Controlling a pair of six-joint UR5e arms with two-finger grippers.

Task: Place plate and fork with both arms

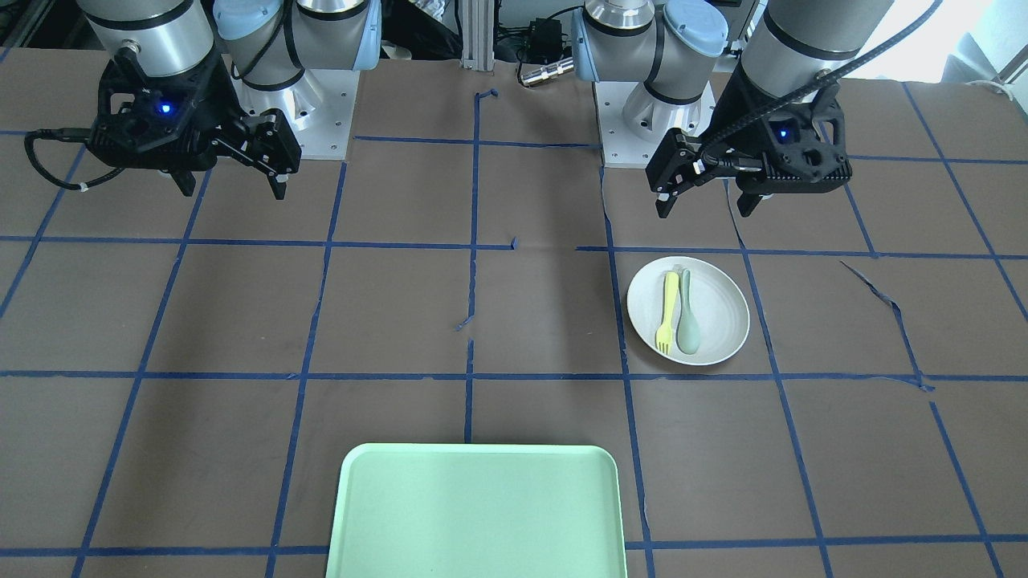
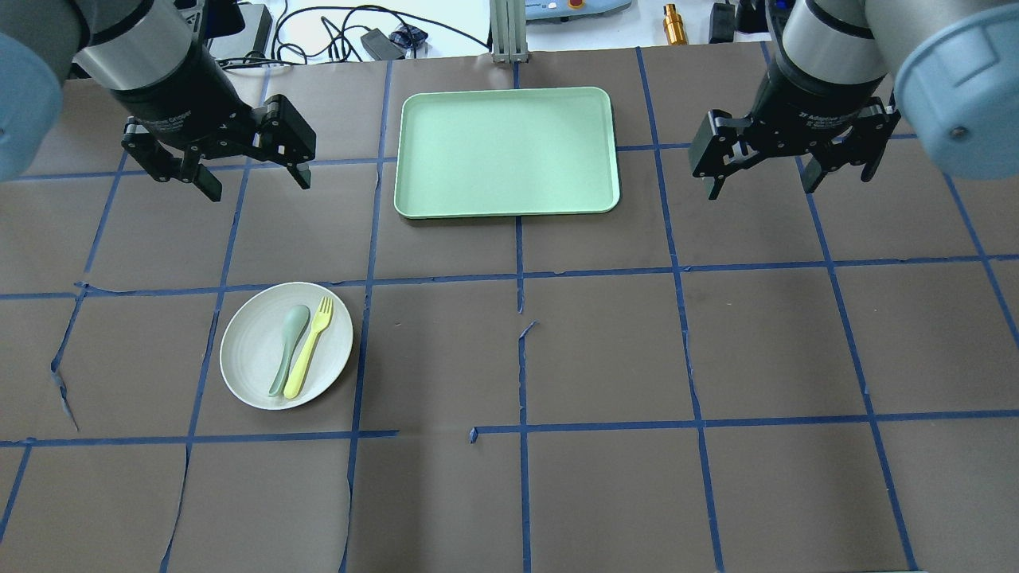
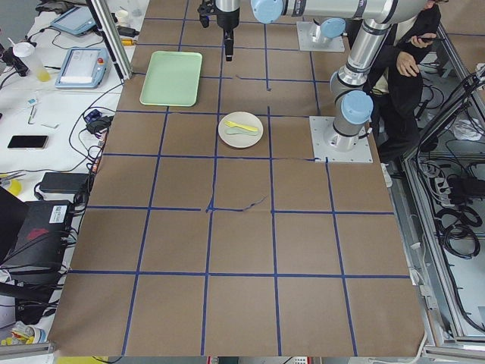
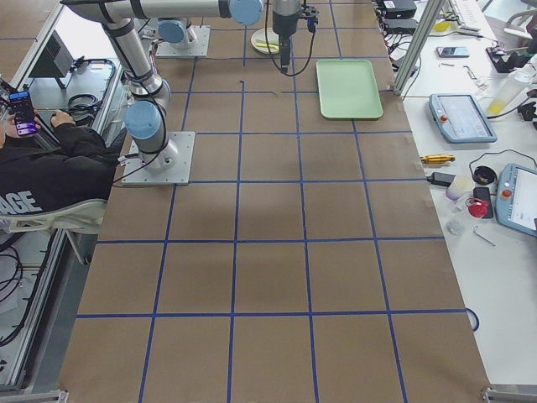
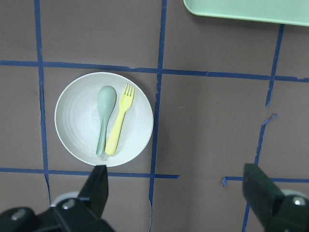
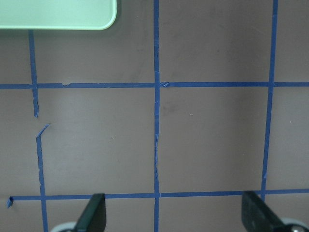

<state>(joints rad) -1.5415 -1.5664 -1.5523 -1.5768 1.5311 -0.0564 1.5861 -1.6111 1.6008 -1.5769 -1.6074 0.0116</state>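
The off-white plate (image 2: 253, 368) lies on the table at the left of the overhead view, with the pale-yellow fork (image 2: 309, 347) and a grey-green spoon (image 2: 288, 348) side by side on it. The plate (image 1: 719, 309), fork (image 1: 667, 311) and spoon (image 1: 687, 315) also show in the front view. In the left wrist view the plate (image 5: 72, 116) and fork (image 5: 118, 126) lie below the camera. My left gripper (image 2: 255, 175) is open and empty, high above the table, beyond the plate. My right gripper (image 2: 764, 179) is open and empty, high at the right.
The mint-green tray (image 2: 506, 151) lies at the middle of the far edge, between the two grippers; its corner shows in the right wrist view (image 6: 58, 14). Blue tape lines grid the brown table. Cables and gear lie beyond the far edge. A person sits beside the robot base.
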